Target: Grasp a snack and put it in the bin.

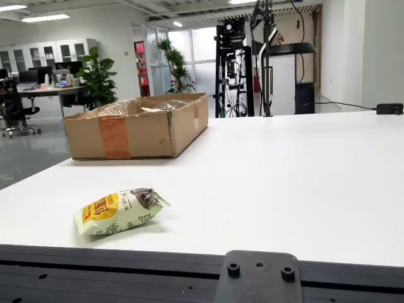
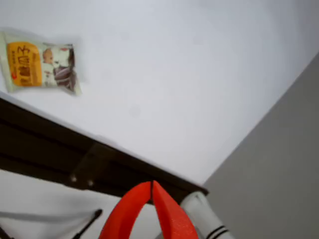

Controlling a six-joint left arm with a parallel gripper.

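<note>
One pale-green crinkled snack packet with yellow-orange label lies flat on white tabletop, near front edge, left in front view. One open brown cardboard box with orange tape strip at table's far left — well apart from packet, clear plastic lining inside. One red-fingered gripper in gripper-mounted view — tips pressed together, holding nothing, off table past dark edge rail; packet upper left there.
</note>
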